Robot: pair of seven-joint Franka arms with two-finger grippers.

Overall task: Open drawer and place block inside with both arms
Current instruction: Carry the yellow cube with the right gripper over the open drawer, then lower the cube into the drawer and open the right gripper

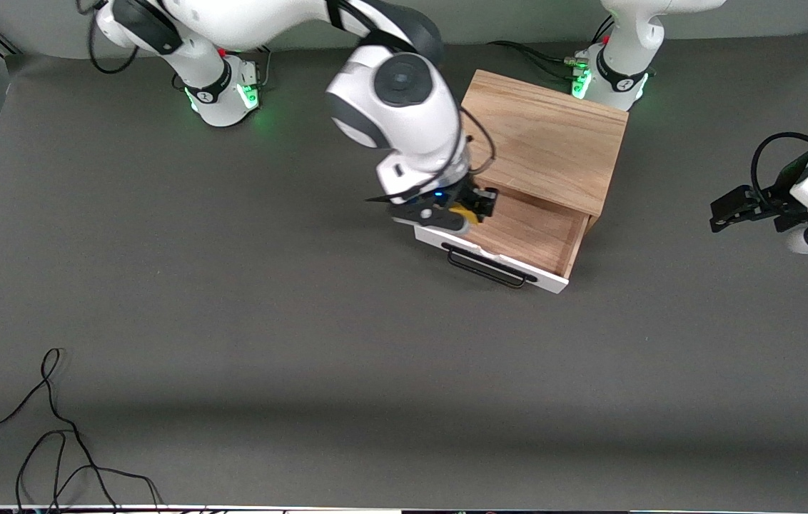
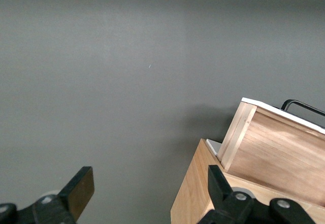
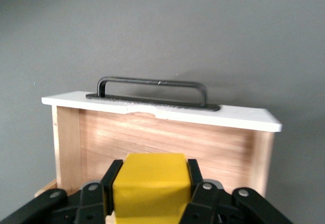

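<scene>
Two white jointed arms with dark grey joint sections are seen, their round bases lit green and banded in black. Black cables are looped along the links. Each black two-finger claw, right (image 1: 472, 205) and left (image 1: 732, 209), is studded with silver screws. A blue light glows at the right wrist.

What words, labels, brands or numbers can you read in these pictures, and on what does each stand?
None can be read.
Black bands on the two arm bases carry white marks, too small to read.
The drawer, the block and the cabinet bear no text.
</scene>
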